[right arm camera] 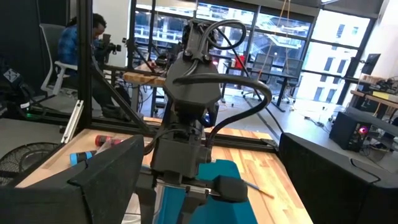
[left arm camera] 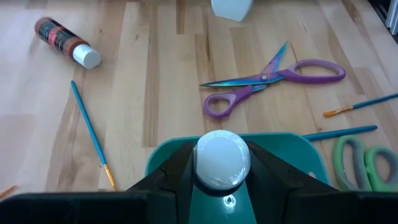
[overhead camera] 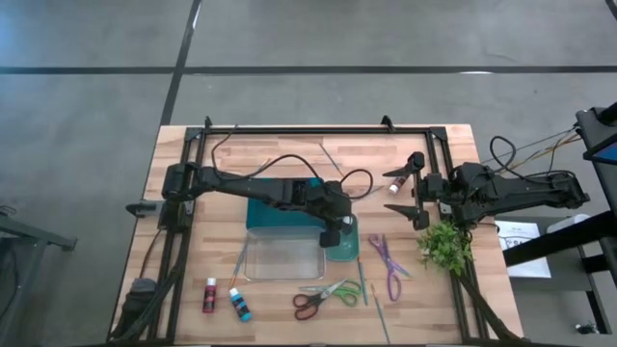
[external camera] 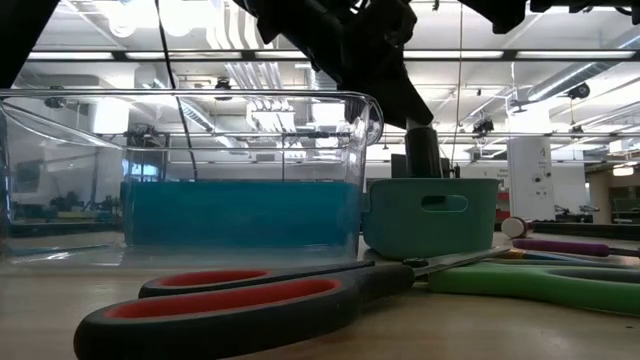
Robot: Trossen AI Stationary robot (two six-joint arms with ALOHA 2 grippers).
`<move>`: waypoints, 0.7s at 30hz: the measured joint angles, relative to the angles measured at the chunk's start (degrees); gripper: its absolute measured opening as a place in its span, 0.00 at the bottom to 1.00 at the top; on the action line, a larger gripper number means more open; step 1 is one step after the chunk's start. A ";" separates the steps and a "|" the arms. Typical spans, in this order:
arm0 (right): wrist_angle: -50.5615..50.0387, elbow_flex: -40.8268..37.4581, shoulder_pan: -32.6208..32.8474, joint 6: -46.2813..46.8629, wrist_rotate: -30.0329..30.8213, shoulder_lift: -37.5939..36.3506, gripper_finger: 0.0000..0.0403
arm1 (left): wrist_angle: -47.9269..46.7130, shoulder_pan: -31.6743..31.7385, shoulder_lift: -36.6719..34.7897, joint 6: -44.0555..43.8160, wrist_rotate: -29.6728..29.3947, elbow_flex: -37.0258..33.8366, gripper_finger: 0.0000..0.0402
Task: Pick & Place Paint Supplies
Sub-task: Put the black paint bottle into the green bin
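Observation:
My left gripper (overhead camera: pixel 334 233) hangs over the small teal container (overhead camera: pixel 345 249), shut on a dark paint bottle whose white cap (left arm camera: pixel 222 155) faces the wrist camera. Its dark body (external camera: pixel 423 152) reaches down behind the teal container's rim (external camera: pixel 430 182). My right gripper (overhead camera: pixel 416 191) waits open at the table's right. A dark-red bottle (overhead camera: pixel 395 187) lies beside it on its side. A red bottle (overhead camera: pixel 209 295) and a blue bottle (overhead camera: pixel 240 305) lie near the front left. Red-black scissors, green scissors, purple scissors (overhead camera: pixel 386 264) and thin brushes (left arm camera: pixel 91 133) lie flat on the table. My left gripper pinches the paint bottle between its two fingers (left arm camera: pixel 177 168) just below the white cap (left arm camera: pixel 222 177). The fingers come from above, pointing down along the bottle. The bottle stands upright, cap up, with its lower end inside the teal container; the container wall hides whether it touches the bottom.
A clear container (overhead camera: pixel 284 256) sits in front of a larger teal box (overhead camera: pixel 278 214), both left of the small teal container. A green plant sprig (overhead camera: pixel 445 245) lies right of the purple scissors. A black frame (overhead camera: pixel 318 129) runs along the table's far and side edges.

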 joint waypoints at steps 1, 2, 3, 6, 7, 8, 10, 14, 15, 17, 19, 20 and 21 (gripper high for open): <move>0.00 0.00 0.01 0.00 0.00 0.00 0.92 | 0.21 0.00 0.00 0.01 -0.01 0.00 0.29; 0.01 0.00 -0.01 0.00 0.00 0.03 0.92 | 0.37 0.00 0.00 0.03 -0.01 0.00 0.29; 0.00 0.00 0.02 0.00 0.00 0.04 0.92 | 0.40 0.00 0.00 0.16 -0.01 0.00 0.29; 0.01 0.00 0.01 0.00 0.00 0.04 0.92 | 0.27 0.00 0.02 0.22 -0.01 0.00 0.29; 0.00 0.00 -0.01 0.00 0.00 0.04 0.92 | 0.27 0.00 0.02 0.22 -0.01 0.00 0.29; 0.00 0.00 0.01 0.00 0.00 0.04 0.92 | 0.27 0.00 0.02 0.24 -0.01 0.00 0.29; 0.00 0.00 0.00 0.00 0.00 0.04 0.92 | -0.43 0.00 0.02 0.24 -0.02 0.01 0.29; 0.00 0.00 0.01 0.00 0.00 0.04 0.92 | -3.61 0.00 0.09 0.18 -1.07 0.00 0.29; 0.00 0.00 0.02 0.00 0.00 0.04 0.92 | -3.66 0.00 0.09 0.06 -1.32 -0.02 0.29; 0.00 0.00 0.01 0.00 0.00 0.04 0.92 | -3.60 0.00 0.09 -0.23 -1.38 -0.02 0.29; 0.00 0.00 0.02 0.00 0.00 0.04 0.92 | -3.82 0.00 0.09 -0.28 -1.47 -0.02 0.29; 0.00 0.00 0.00 0.00 0.00 0.04 0.92 | -4.20 -0.02 0.09 -0.55 -1.45 -0.02 0.29; -0.04 0.00 -0.01 0.00 0.00 0.04 0.92 | -4.43 -0.02 0.09 -0.71 -1.49 -0.02 0.29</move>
